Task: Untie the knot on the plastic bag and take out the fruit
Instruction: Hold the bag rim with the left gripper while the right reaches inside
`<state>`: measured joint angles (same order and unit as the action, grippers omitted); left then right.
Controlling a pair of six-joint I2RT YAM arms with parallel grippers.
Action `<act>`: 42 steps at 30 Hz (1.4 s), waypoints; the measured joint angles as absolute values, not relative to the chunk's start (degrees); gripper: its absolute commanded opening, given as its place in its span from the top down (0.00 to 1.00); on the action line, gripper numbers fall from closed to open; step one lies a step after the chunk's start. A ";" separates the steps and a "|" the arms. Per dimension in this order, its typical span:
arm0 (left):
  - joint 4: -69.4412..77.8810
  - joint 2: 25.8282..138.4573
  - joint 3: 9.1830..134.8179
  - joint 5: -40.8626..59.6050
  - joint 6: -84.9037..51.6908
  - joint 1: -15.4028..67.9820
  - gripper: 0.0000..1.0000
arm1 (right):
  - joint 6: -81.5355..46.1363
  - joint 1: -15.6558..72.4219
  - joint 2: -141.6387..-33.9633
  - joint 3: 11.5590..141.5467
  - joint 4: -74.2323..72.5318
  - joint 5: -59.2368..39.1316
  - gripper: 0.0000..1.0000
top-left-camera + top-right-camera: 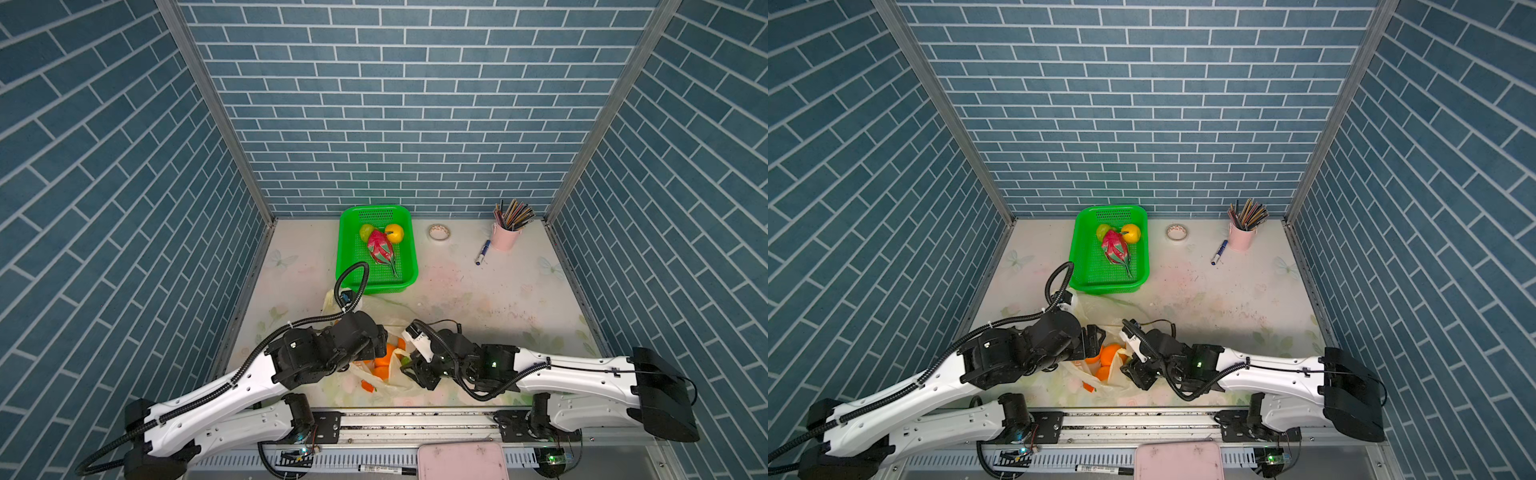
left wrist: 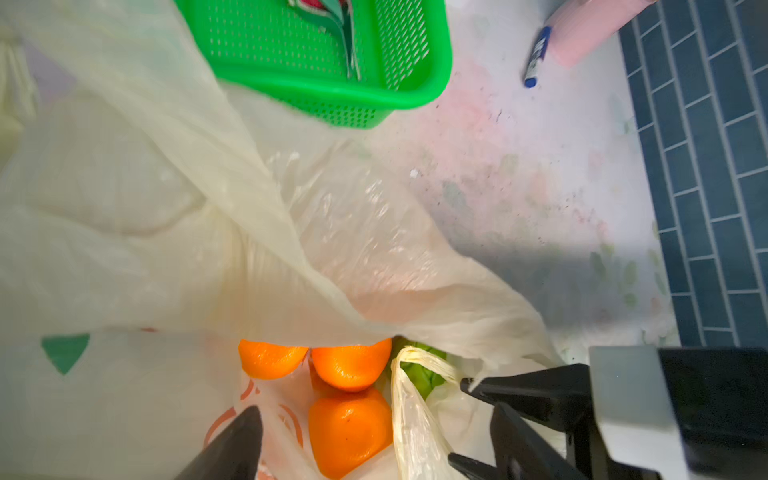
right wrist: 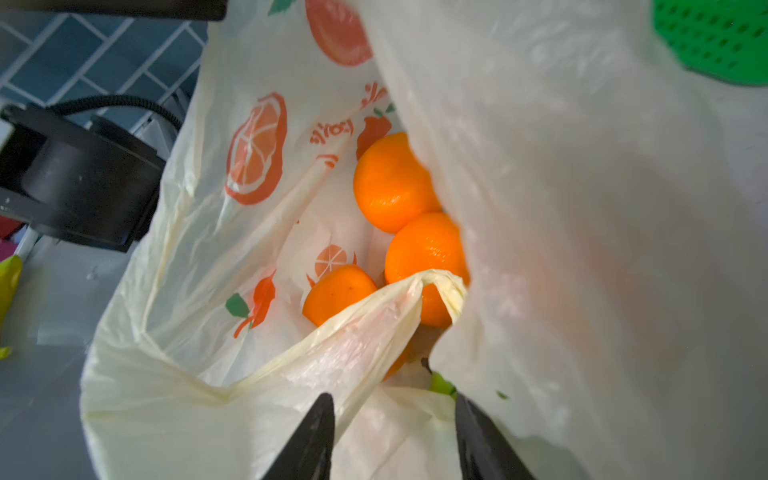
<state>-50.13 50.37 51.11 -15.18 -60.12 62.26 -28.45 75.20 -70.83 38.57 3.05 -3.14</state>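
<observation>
Bag (image 3: 199,316) gaping open | three oranges (image 3: 392,183), green fruit (image 3: 441,384) inside | left gripper (image 1: 1096,347) fingers spread wide over bag | right gripper (image 3: 390,399) fingers half apart, bag plastic between, grip unclear tbh

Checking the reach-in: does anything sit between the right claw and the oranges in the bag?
Yes. A handle loop of the bag drapes across just ahead of the right claw, partly covering the oranges.
</observation>
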 measured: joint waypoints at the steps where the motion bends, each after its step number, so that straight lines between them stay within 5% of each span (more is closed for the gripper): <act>1: -50.13 50.09 49.74 -15.18 -60.97 62.46 0.14 | -28.21 75.68 -71.50 38.33 2.42 -4.14 0.53; 11: -49.08 47.51 39.51 -13.65 -65.60 62.59 0.14 | -26.98 79.64 -81.84 37.85 -1.91 -11.88 0.54; 17: -47.07 45.58 34.44 -11.92 -66.89 62.11 0.19 | -26.35 79.70 -78.41 39.33 -0.25 -10.55 0.38; 23: -47.35 43.64 33.17 -11.73 -68.66 62.08 0.27 | -25.63 79.70 -74.74 45.15 1.91 -8.95 0.33; 32: -50.28 38.48 33.17 -13.80 -71.20 61.87 0.28 | -26.20 79.26 -77.97 50.26 -0.91 -3.77 0.42; 42: -51.88 38.17 33.17 -13.89 -70.08 59.48 0.31 | -28.34 75.20 -87.26 53.41 -1.17 -5.30 0.36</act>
<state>-51.88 38.17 33.17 -13.89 -70.08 59.48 -28.34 75.20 -87.26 53.41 -1.17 -5.30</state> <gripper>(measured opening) 0.687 0.613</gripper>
